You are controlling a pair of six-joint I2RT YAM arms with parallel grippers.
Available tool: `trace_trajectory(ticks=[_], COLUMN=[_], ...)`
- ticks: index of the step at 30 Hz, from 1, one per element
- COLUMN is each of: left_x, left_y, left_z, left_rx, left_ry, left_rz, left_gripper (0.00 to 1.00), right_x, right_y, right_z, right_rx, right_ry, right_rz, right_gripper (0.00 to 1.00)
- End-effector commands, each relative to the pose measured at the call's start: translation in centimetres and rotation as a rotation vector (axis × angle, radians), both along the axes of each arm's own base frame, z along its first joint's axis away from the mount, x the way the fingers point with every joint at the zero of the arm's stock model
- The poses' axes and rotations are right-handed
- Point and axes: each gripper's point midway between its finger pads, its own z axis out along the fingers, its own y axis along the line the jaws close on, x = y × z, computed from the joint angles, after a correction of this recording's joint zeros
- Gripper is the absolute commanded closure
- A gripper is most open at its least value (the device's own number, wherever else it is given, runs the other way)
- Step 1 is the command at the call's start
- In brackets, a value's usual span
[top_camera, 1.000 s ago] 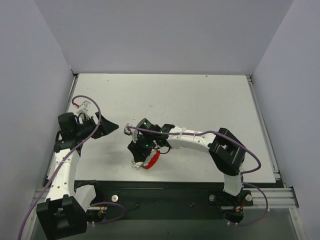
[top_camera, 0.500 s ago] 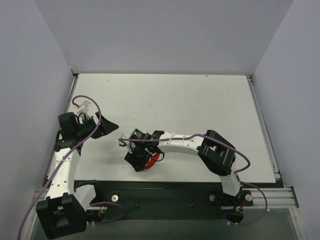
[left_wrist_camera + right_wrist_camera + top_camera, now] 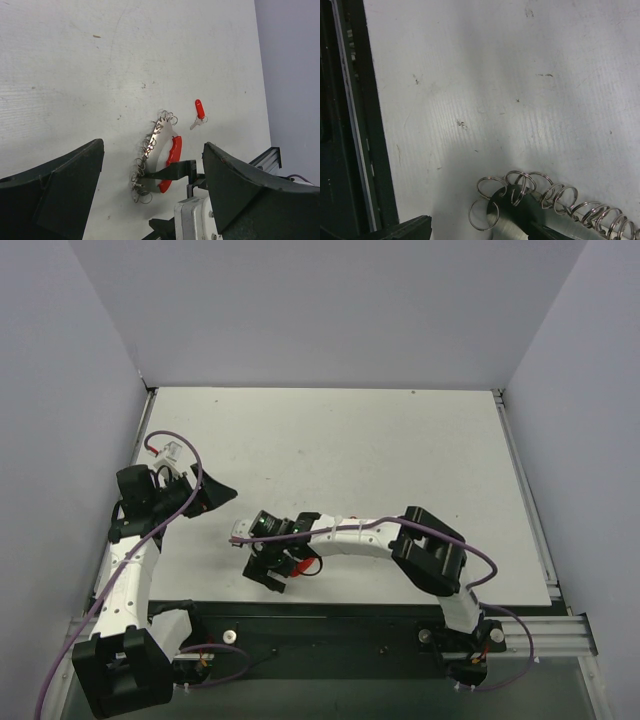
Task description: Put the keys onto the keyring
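The keyring (image 3: 172,152), a curved red band joined to a chain of silvery rings (image 3: 149,147), lies flat on the white table near its front edge. The key (image 3: 199,109), tiny with a red head, lies just beyond the keyring and apart from it. My right gripper (image 3: 263,563) stands open over the keyring. One black finger (image 3: 170,172) lies across the band and reaches the rings (image 3: 520,187); the other is near the table edge. In the top view only a bit of the red band (image 3: 301,562) shows. My left gripper (image 3: 152,150) hovers open to the left, holding nothing.
The black rail (image 3: 350,125) runs along the table's near edge, close to the keyring. Grey walls stand on three sides of the white table (image 3: 350,440). The left arm (image 3: 135,560) and its purple cable stay by the left wall.
My right gripper has slid left and toward the front edge, and its jaws have opened wide, coming down over the keyring. The left arm has not moved.
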Motion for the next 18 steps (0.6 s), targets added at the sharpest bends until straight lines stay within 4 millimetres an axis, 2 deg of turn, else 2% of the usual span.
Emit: trace_trajectory(ticks=[1, 2, 4, 7, 8, 9, 10, 14, 18], left_x=[0.3, 0.2, 0.2, 0.2, 0.2, 0.2, 0.2, 0.2, 0.1], left_y=[0.1, 0.0, 0.0, 0.0, 0.0, 0.0, 0.0, 0.1, 0.0], left_z=[0.7, 0.7, 0.6, 0.6, 0.6, 0.6, 0.6, 0.8, 0.9], left_rx=[0.019, 0.017, 0.019, 0.018, 0.018, 0.018, 0.016, 0.021, 0.021], left_ry=[-0.045, -0.044, -0.044, -0.042, -0.042, -0.042, -0.045, -0.052, -0.056], left_rz=[-0.013, -0.014, -0.013, -0.015, -0.015, -0.015, -0.015, -0.014, -0.019], left_gripper=[0.11, 0.11, 0.11, 0.11, 0.11, 0.11, 0.11, 0.11, 0.11], right_x=[0.8, 0.9, 1.1, 1.4, 1.5, 1.5, 1.6, 1.8, 3.1], right_y=[-0.6, -0.6, -0.5, -0.5, -0.4, -0.4, -0.2, 0.4, 0.8], right_z=[-0.6, -0.6, -0.9, -1.4, -1.5, -1.6, -1.4, 0.4, 4.1], right_rx=[-0.072, -0.076, -0.094, -0.11, -0.114, -0.115, -0.104, -0.026, 0.127], right_ry=[-0.106, -0.123, -0.187, -0.263, -0.291, -0.3, -0.307, -0.302, -0.232], right_rz=[-0.002, -0.001, 0.001, 0.003, -0.002, -0.011, -0.019, -0.053, -0.121], right_gripper=[0.27, 0.34, 0.39, 0.62, 0.76, 0.79, 0.86, 0.97, 1.0])
